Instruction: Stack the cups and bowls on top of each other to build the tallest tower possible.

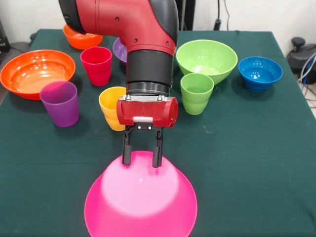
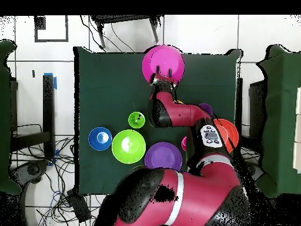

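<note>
Two black fingers (image 1: pixel 127 148) of the gripper (image 1: pixel 142 160) hang spread apart, tips at the far edge of the pink bowl's (image 1: pixel 140 197) upturned base, nothing held between them. Pink bowl sits upside down at the near table (image 1: pixel 256 163) edge, alone, nothing stacked on it.

Just behind the gripper body: yellow cup (image 1: pixel 109 106), partly hidden by the wrist. Green cup (image 1: pixel 196 93) to the right of the arm, upright, just in front of the green bowl (image 1: pixel 206 59). Blue bowl (image 1: pixel 260 72) further right, apart from the green one. Left side: purple cup (image 1: pixel 60 102) just in front of the big orange bowl (image 1: pixel 37 72); red cup (image 1: pixel 96 65) behind it; small orange bowl (image 1: pixel 81 38) at the far left corner. Purple bowl (image 1: pixel 120 50) mostly blocked by the arm, only a sliver shows.

Overhead shows most of the purple bowl (image 2: pixel 163 156), next to the green bowl (image 2: pixel 128 146). Blue bowl (image 2: pixel 100 139), green cup (image 2: pixel 136 120) and pink bowl (image 2: pixel 163 63) also clear there. The arm covers yellow and red cups from above; an edge of the purple cup (image 2: pixel 206 108) and much of the big orange bowl (image 2: pixel 230 132) show.
</note>
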`<state>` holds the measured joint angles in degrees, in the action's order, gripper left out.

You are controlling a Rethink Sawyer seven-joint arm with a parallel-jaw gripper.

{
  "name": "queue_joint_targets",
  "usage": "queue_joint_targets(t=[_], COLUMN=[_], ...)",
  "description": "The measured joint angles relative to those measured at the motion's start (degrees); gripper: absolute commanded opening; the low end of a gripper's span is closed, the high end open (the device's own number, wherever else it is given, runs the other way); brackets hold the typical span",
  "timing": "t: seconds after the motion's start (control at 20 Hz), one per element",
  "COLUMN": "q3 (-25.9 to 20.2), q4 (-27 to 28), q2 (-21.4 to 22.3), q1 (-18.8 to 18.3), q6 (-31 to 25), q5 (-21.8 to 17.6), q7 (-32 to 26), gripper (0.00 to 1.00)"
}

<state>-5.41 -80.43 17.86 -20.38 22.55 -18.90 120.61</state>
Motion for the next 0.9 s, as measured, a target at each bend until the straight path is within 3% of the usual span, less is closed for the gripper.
queue_joint_targets(t=[0.9], q3=[-1.75], q4=[-5.65], q2=[3.46], q1=[-0.51], q6=[-3.07], q5=[0.00], q7=[0.00], gripper=[1.00])
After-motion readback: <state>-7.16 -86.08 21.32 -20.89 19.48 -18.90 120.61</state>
